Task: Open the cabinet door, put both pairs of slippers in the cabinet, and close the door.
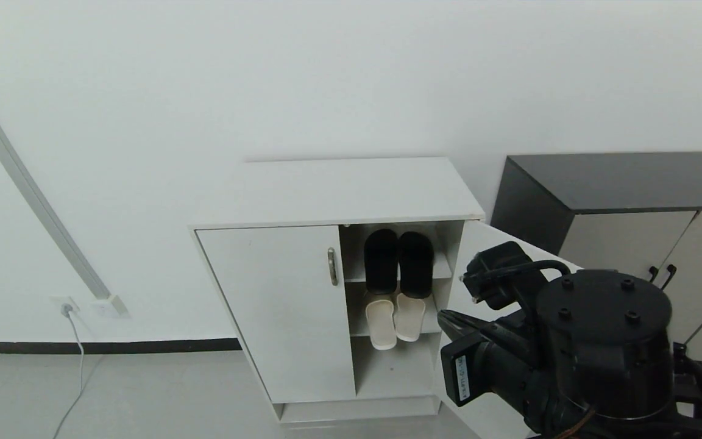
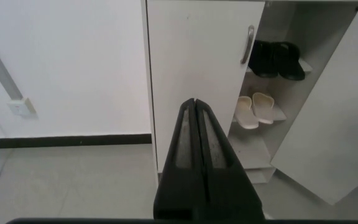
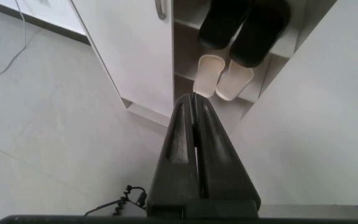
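The white cabinet (image 1: 339, 189) stands against the wall with its left door (image 1: 278, 305) shut and its right door (image 1: 485, 244) swung open. A black pair of slippers (image 1: 398, 262) lies on the upper shelf, and a white pair (image 1: 395, 320) on the shelf below. My right gripper (image 1: 445, 317) is shut and empty, low in front of the open door. In the right wrist view its fingertips (image 3: 194, 98) point toward the white slippers (image 3: 224, 76). My left gripper (image 2: 194, 102) is also shut and empty, back from the shut door (image 2: 197, 56) and its handle (image 2: 249, 43).
A grey cabinet with a dark top (image 1: 625, 183) stands to the right, close behind the open door. A wall socket with a hanging cable (image 1: 66, 308) is at the left. Bare floor (image 1: 144, 396) stretches in front of the cabinet's left side.
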`<state>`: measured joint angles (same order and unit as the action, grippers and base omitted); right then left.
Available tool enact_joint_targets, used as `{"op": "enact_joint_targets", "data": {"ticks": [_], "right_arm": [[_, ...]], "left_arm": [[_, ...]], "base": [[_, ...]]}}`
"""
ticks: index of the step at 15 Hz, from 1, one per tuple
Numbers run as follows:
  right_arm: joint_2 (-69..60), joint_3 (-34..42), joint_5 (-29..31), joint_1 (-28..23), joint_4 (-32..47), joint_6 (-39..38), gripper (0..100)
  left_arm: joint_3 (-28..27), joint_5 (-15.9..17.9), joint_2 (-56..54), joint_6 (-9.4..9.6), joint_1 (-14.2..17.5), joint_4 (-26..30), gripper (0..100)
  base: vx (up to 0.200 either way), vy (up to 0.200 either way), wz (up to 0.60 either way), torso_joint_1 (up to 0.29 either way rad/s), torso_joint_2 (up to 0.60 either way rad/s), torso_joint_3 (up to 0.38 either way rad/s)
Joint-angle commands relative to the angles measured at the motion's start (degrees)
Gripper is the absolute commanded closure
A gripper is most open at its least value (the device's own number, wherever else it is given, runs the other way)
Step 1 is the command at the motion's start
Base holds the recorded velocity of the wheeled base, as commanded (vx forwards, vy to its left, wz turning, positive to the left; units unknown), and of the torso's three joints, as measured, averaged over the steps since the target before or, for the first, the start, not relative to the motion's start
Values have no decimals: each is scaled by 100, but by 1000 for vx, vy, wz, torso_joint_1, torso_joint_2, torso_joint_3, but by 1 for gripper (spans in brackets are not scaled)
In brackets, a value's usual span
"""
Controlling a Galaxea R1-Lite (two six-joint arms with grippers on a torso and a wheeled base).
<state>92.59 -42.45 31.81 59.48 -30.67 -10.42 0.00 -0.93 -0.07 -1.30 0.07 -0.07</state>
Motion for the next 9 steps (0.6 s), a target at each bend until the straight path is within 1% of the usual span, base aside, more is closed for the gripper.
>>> {"op": "enact_joint_targets", "data": {"ticks": [1, 6, 7, 9], "right_arm": [[14, 26, 1, 2, 0, 5, 100], [5, 79, 36, 29, -18, 58, 100], [14, 88, 45, 20, -18, 67, 100], [14, 105, 36, 29, -18, 75, 100]], "left_arm": [[0, -4, 7, -1, 1, -1, 100], [0, -13, 7, -1, 1, -1, 100], [0, -13, 7, -1, 1, -1, 100], [0, -13, 7, -10, 1, -1, 100]], "base": [[0, 0, 0, 251, -564, -325], [0, 0, 0, 257, -591, -331], [0, 0, 0, 173, -417, -193], [0, 0, 0, 44, -97, -56]]}}
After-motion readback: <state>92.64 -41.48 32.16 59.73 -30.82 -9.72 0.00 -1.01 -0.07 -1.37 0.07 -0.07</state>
